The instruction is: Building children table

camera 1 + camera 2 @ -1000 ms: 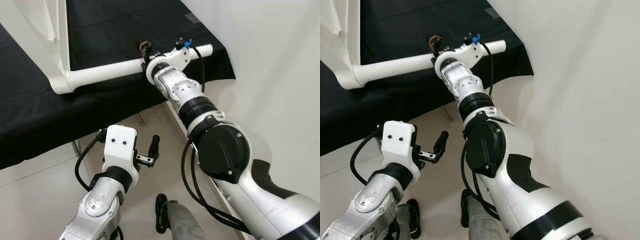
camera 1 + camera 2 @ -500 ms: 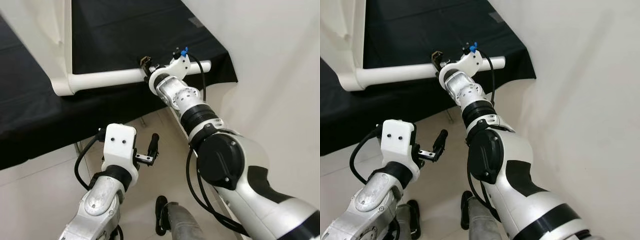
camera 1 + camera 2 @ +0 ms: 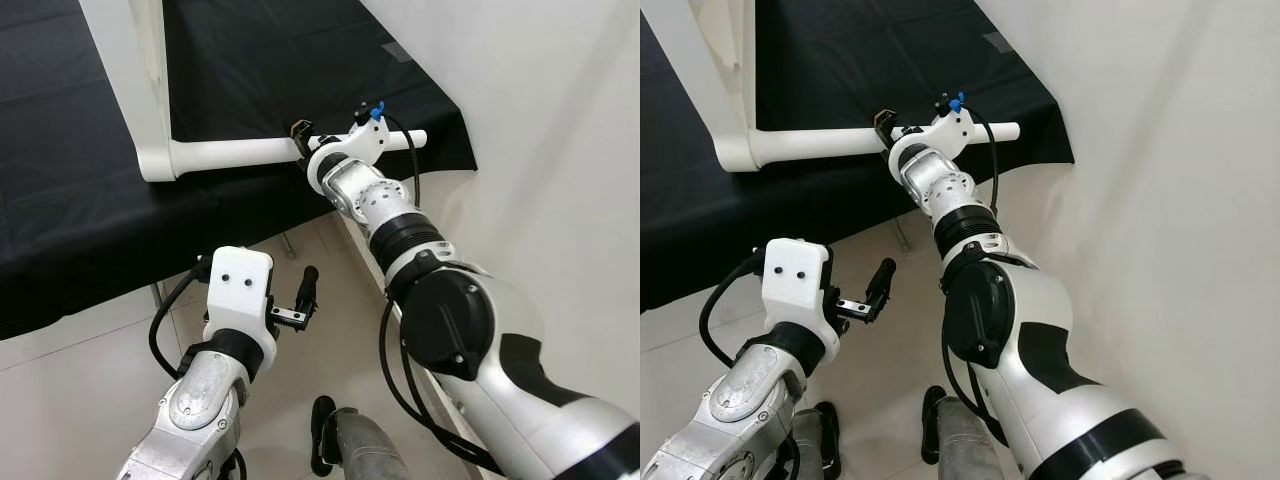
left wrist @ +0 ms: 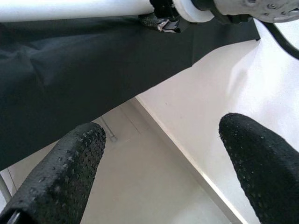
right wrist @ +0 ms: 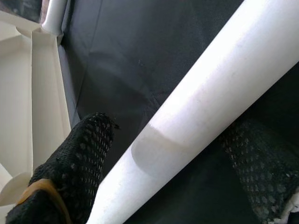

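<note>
A white children's table lies on its side on a black cloth [image 3: 80, 230]. Its flat top [image 3: 130, 60] stands up at the back left. One round white leg [image 3: 235, 153] sticks out to the right, level over the cloth. My right gripper [image 3: 303, 140] is open around that leg about two thirds along it; in the right wrist view the leg [image 5: 196, 116] runs between the two black fingers [image 5: 88, 149]. My left gripper [image 4: 161, 149] hangs open and holds nothing, low in front of the cloth's edge, over the floor.
The cloth-covered surface ends at a front edge and a right corner [image 3: 465, 160]. A white wall [image 3: 540, 120] rises close on the right. Pale floor tiles [image 3: 90, 380] lie below, with my own foot [image 3: 322, 430] on them.
The table and its leg have slid to the right over the black cloth, with my right gripper on the leg. The left arm has stayed where it was.
</note>
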`<state>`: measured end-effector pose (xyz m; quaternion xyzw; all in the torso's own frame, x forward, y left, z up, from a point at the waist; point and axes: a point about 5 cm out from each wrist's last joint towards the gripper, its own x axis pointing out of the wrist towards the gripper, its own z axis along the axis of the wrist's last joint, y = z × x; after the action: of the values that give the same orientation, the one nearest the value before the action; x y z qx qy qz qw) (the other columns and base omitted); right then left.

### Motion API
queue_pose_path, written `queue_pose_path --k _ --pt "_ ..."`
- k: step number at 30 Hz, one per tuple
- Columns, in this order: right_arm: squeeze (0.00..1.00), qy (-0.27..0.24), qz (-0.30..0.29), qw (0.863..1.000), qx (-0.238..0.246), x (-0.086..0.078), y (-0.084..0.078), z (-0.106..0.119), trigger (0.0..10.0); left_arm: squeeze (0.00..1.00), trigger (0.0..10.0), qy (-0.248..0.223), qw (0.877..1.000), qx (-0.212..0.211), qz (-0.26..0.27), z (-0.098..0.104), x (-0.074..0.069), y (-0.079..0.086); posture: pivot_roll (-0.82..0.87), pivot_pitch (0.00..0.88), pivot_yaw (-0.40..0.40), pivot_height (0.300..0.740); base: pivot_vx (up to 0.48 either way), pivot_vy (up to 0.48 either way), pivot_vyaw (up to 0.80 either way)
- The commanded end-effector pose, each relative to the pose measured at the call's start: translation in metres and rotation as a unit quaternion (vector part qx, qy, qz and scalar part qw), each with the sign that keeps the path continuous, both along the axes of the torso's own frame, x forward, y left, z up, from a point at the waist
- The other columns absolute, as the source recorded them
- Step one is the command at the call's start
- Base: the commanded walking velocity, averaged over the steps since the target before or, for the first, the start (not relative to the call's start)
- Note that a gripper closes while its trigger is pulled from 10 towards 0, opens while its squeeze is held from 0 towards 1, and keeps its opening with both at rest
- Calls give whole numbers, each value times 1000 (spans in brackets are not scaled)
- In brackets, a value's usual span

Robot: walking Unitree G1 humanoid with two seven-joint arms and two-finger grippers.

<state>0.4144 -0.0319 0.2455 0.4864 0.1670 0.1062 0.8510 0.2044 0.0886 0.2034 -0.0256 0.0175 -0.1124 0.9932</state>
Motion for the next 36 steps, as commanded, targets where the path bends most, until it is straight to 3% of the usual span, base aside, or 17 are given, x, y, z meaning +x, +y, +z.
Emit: queue_pose_path --k 1,8,23,27,29,30,33,36 --pt "0 61 1 998 -11 -4 -3 -28 10000 0 10000 10 1000 -1 -3 -4 -1 -1 77 306 -142 740 0 0 0" --pt "0 76 -8 997 20 -1 -19 -26 10000 0 10000 12 1000 1 -3 -6 0 0 70 303 -136 740 0 0 0" --pt "0 79 37 996 12 -2 -44 -34 10000 0 10000 12 1000 4 -4 -8 1 0 68 277 -124 740 0 0 0" --pt "0 48 68 996 19 -4 -47 -30 10000 0 10000 12 1000 4 -7 -9 1 -1 67 263 -120 740 0 0 0" --pt "0 -17 93 994 57 -4 -48 -15 10000 0 10000 10 1000 5 -10 -9 2 -1 70 252 -117 740 0 0 0" --pt "0 -17 93 994 57 -4 -48 -15 10000 0 10000 10 1000 5 -10 -9 2 -1 70 252 -117 740 0 0 0" --pt "0 -99 133 976 145 -11 -46 17 10000 0 10000 8 1000 7 -10 -10 3 0 74 236 -110 740 0 0 0" --pt "0 -124 151 966 168 -17 -44 28 10000 0 10000 6 1000 9 -10 -10 4 1 77 229 -110 740 0 0 0"
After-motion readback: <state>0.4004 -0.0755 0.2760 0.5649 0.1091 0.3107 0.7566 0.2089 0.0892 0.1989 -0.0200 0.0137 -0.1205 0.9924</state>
